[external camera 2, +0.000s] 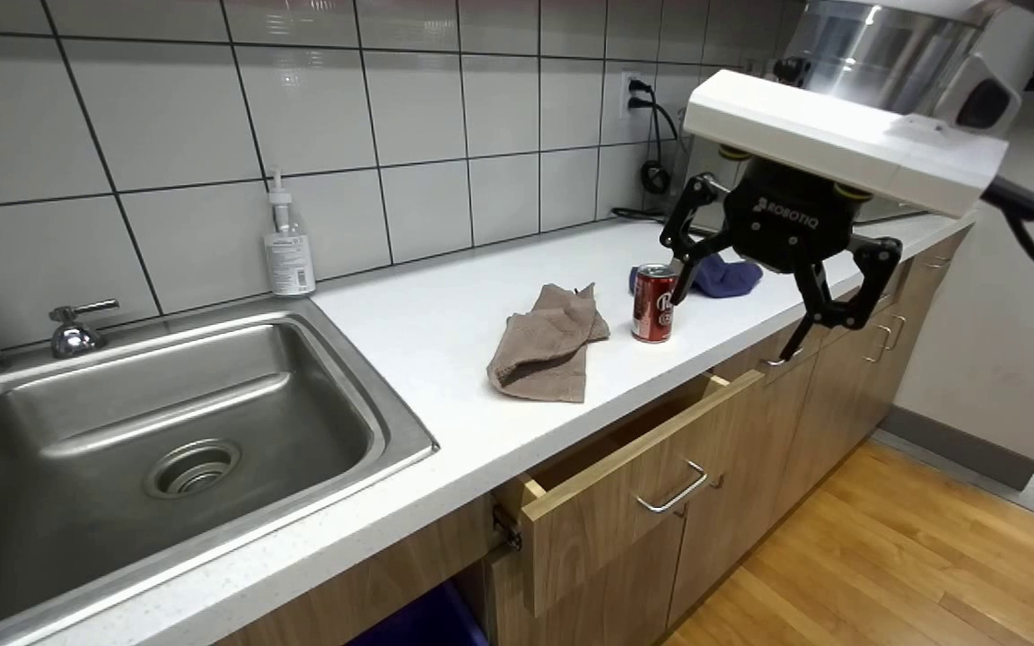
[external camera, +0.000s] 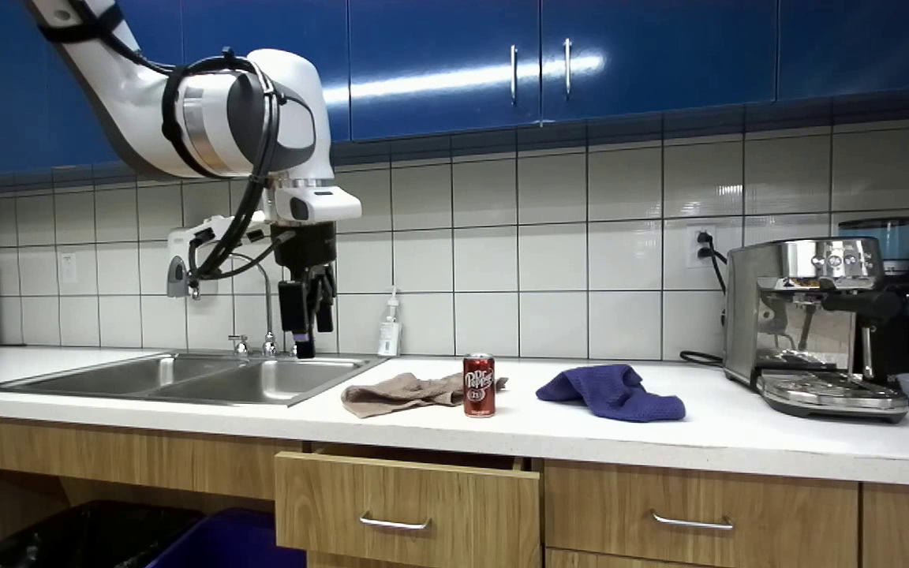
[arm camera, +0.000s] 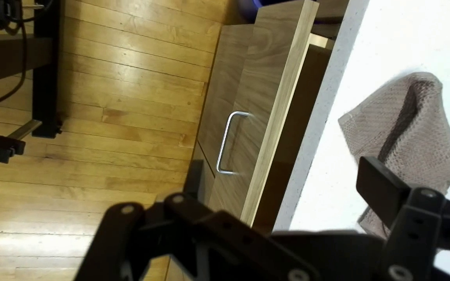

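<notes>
The gripper (external camera 2: 735, 321) hangs up in the air with its two fingers (arm camera: 383, 187) spread wide apart, and it holds nothing. Down below it are the drawer (arm camera: 262, 121) and the brown cloth (arm camera: 424, 144), and it touches neither of them. In the wrist view, the drawer lies between the two fingers, while the cloth is off to the right, partly hidden behind one finger. The drawer is part way out. Its long side runs along the front edge of the worktop (external camera 2: 427, 332), and the fingers are spread across that long side, not along it. A silver handle (external camera: 395, 524) sits on its front. I cannot tell if anything is inside. The cloth lies crumpled on the worktop, a little back from the edge. A red can (external camera 2: 653, 309) stands upright just beside it, with a small gap. A purple cloth (external camera: 612, 392) lies past the can, and the sink (external camera 2: 302, 413) is on the brown cloth's other side. There is air between the gripper and the hard edges below.
</notes>
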`<state>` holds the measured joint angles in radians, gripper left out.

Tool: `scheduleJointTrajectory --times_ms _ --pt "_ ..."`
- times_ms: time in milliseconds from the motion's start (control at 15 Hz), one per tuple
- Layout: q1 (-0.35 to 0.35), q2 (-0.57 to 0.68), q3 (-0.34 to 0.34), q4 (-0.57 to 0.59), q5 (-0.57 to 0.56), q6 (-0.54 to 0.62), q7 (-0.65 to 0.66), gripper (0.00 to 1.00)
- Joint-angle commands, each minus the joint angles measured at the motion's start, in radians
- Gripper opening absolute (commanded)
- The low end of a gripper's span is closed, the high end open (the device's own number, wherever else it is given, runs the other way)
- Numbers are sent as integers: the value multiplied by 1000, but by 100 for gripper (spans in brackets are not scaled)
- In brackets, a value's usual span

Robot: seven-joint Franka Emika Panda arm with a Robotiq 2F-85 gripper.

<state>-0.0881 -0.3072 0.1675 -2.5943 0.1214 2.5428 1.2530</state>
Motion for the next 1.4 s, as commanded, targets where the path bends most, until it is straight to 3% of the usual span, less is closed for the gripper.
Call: scheduleJointTrajectory --times_ms 0,733,1333 --pt "15 10 -22 0 -9 10 5 100" --pt "15 35 -30 0 -11 38 5 100" --pt "0 194 -102 99 5 43 9 100"
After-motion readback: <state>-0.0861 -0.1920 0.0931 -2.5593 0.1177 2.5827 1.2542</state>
